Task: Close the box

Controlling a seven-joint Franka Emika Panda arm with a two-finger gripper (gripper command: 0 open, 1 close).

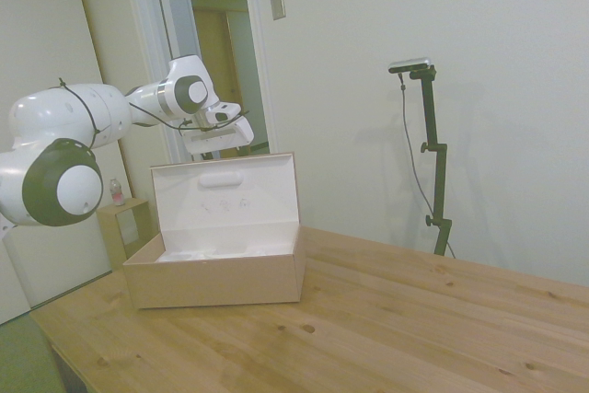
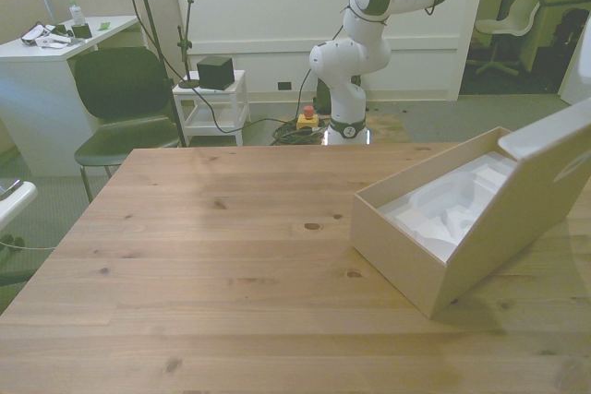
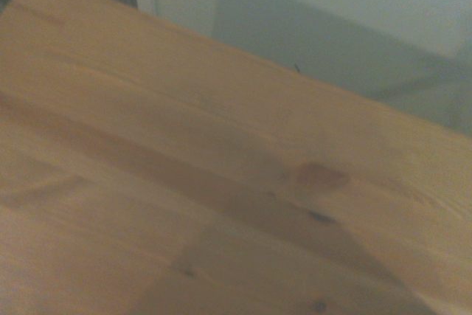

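Box [image 1: 216,278]: a large tan cardboard box on the wooden table [image 1: 386,319], lying at about 9 o'clock in the side view and at about 3 o'clock in the front view [image 2: 434,256], near the front view's right edge.
Box interior: white, with a moulded white insert [image 2: 452,209] that has curved recesses.
Lid [image 1: 225,195]: open, standing nearly upright from the box's back edge in the side view; its white inner face shows an oblong raised bump [image 1: 219,179] near the top and a few faint marks below it. In the front view the lid [image 2: 545,182] leans away toward 3 o'clock and runs out of the picture.
Arm [image 1: 83,135]: white with dark joint caps, reaching in from 9 o'clock in the side view, its wrist section above and behind the lid's top edge.
Gripper [image 1: 219,140]: seen only in the side view, as a white block just above the lid's top edge at about 11 o'clock; whether it touches the lid I cannot tell.
Claw state: cannot tell, the fingers are hidden behind the lid.
Wrist view: blurred wooden table [image 3: 184,182] with dark knots, and a pale wall beyond its edge.
Table: bare wood grain over most of the front view [image 2: 203,265], from 9 o'clock to the centre.
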